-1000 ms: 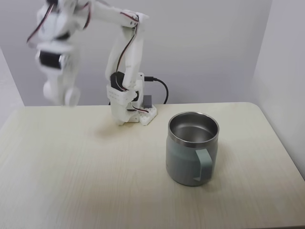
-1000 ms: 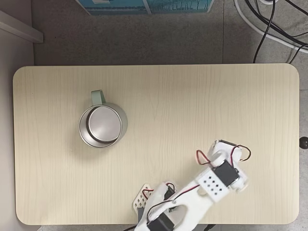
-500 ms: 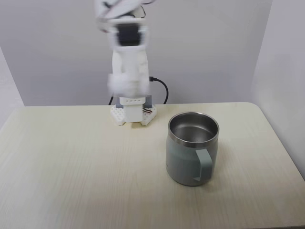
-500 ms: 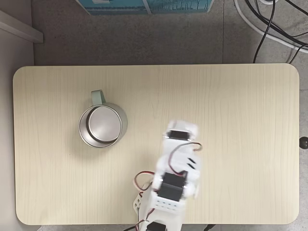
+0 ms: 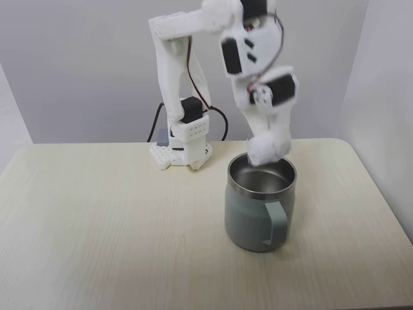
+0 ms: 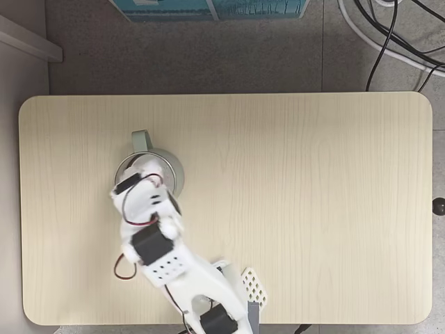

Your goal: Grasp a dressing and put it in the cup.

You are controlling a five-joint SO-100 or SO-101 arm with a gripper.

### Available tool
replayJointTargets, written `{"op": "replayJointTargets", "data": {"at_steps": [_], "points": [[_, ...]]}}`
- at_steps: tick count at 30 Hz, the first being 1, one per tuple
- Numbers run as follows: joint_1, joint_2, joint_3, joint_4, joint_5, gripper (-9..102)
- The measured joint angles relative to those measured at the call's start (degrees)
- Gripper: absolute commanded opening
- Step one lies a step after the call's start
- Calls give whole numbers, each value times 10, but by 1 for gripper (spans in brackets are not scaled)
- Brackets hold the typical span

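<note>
Your dressing (image 5: 266, 150) is the white rounded lump at the tip of the gripper (image 5: 268, 152), hanging right over the mouth of the cup (image 5: 260, 210), just above the back part of its steel rim as the side fixed view shows it. The picture is blurred there, so you can't separate soft roll from white plastic with certainty, but the lump looks like the roll pinched between the fingers. Take it that the gripper is closed narrowly on it.

From the fixed view above, the gripper (image 6: 147, 172) sits over the cup's (image 6: 172, 165) opening and hides most of the shiny inside; the pale green handle pokes out on the far side of the cup from the arm's base. You can't make out the dressing itself in that view.

The cup stands upright on the surface (image 5: 103, 219), with the arm (image 5: 248, 58) reaching over from its base behind the cup and bending down into the opening.

As for progress, judge the pick-up and the carry as done: the dressing is off the surface and over the cup. What's left is the release. It isn't yet down inside the cup, so you still need to open the fingers, perhaps after a little more lowering, and then lift clear without knocking the rim.
</note>
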Motion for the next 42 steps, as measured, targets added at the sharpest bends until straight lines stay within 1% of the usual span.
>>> {"op": "replayJointTargets", "data": {"at_steps": [10, 11, 12, 13, 14, 15, 17, 23, 42], "points": [[19, -50, -62, -6, -22, 0], [21, -54, -62, -6, -23, 4], [21, -58, -62, -6, -25, 12], [21, -61, -62, -6, -26, 22], [25, -63, -67, -6, -26, 28], [28, -65, -68, -6, -26, 32], [39, -68, -68, -6, -26, 35], [48, -88, -68, 0, -31, 35], [39, -127, -68, 15, -31, 35]]}}
